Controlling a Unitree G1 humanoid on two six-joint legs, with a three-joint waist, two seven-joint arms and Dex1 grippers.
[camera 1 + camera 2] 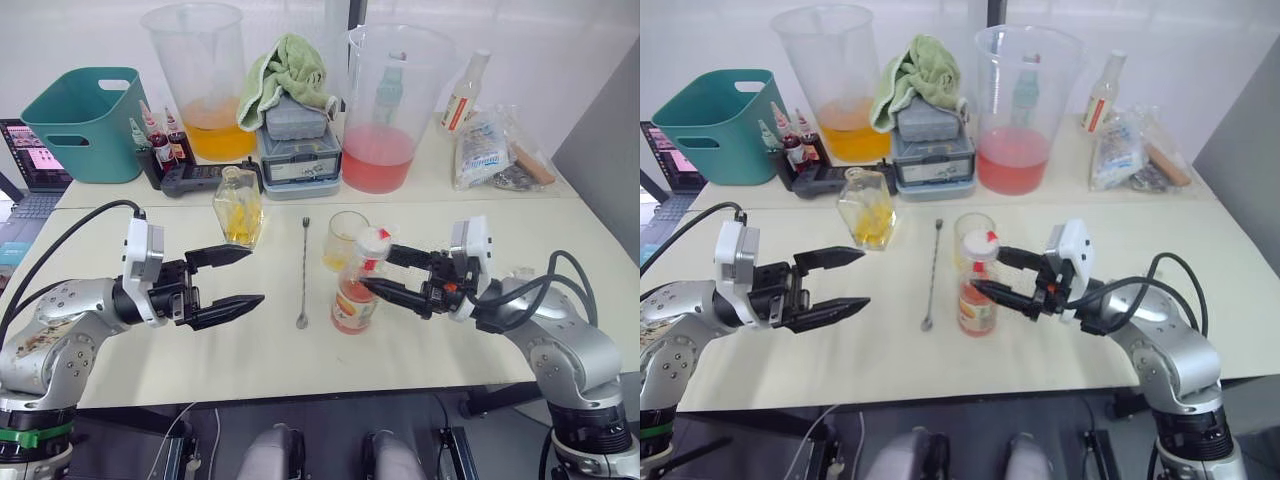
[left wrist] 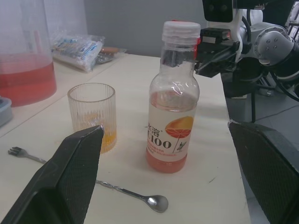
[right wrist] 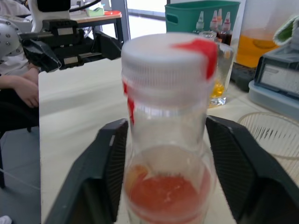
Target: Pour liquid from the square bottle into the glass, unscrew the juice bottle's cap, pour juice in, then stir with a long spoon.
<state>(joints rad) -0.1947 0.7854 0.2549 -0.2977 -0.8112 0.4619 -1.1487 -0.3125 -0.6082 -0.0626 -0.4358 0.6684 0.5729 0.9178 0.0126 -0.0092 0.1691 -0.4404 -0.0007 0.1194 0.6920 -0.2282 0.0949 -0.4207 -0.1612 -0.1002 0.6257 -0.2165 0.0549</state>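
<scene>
My left pincer (image 1: 228, 278) hovers over the counter (image 1: 150, 350) with its fingers wide apart, holding nothing. Just beyond it stands the square bottle (image 1: 238, 206), glass by the look of it, so rigid and breakable. The long spoon (image 1: 303, 272) lies flat between that bottle and the glass (image 1: 346, 240), which holds a little orange liquid. Just in front of the glass stands the juice bottle (image 1: 356, 290), cap (image 1: 374, 239) on, more than half full, thin-walled and slick. My right pincer (image 1: 388, 269) brackets its neck, fingers apart, not yet gripping. I judge the stiff shoulder under the cap the best hold.
</scene>
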